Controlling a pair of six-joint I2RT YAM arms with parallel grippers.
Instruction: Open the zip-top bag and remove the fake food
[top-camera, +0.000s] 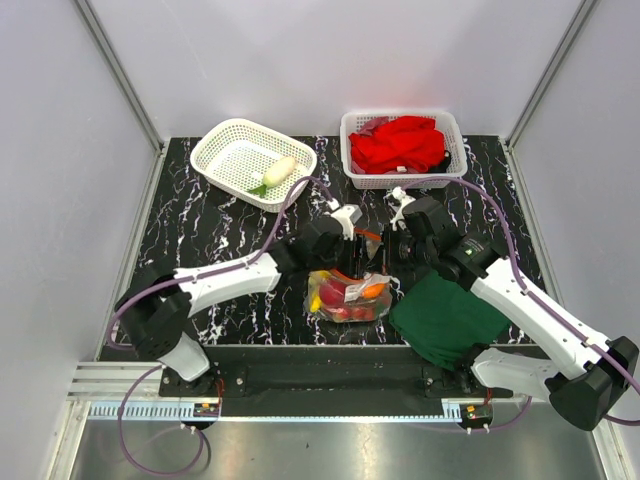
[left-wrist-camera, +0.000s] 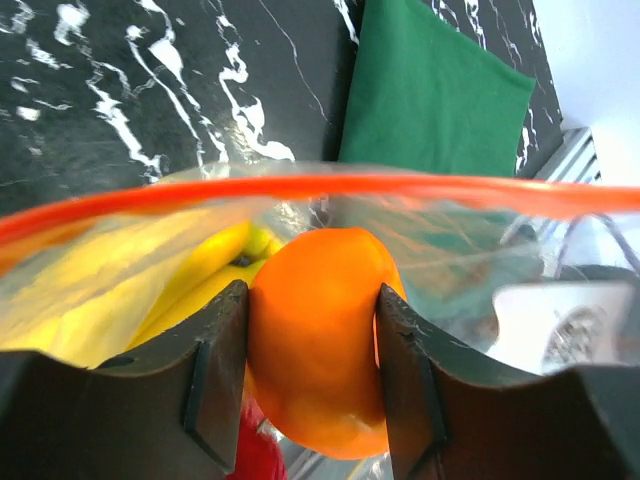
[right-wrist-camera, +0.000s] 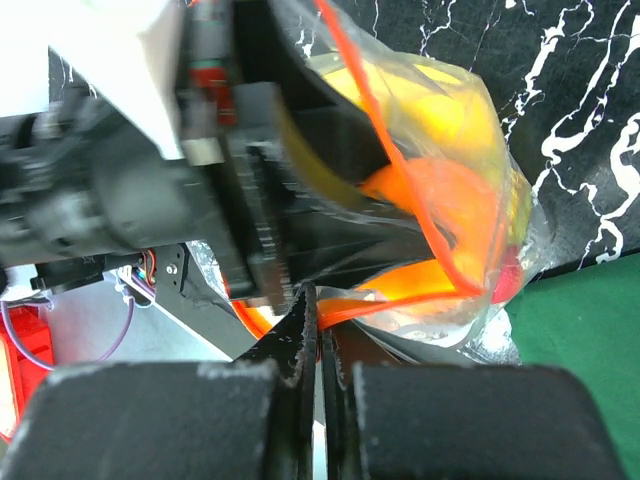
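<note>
Zip-top bag (top-camera: 348, 296) lies between the arms, just beside the green cloth (top-camera: 440, 320); right gripper (right-wrist-camera: 319, 345) is pressed together on its zip edge, likely anchoring the mouth open; left gripper (left-wrist-camera: 312, 350) reaches inside, pinching the orange (left-wrist-camera: 318, 290) beside the bananas (left-wrist-camera: 195, 275), presumably for extraction.

White-shelled arms (top-camera: 225, 278), black joints (top-camera: 150, 318), black hands (left-wrist-camera: 310, 295) (right-wrist-camera: 315, 310), purple cables (top-camera: 275, 232).

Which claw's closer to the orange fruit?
Left. Left claw clamps the round orange plastic fruit inside the clear zip-top plastic bag; right claw only pinches the bag's edge.
</note>
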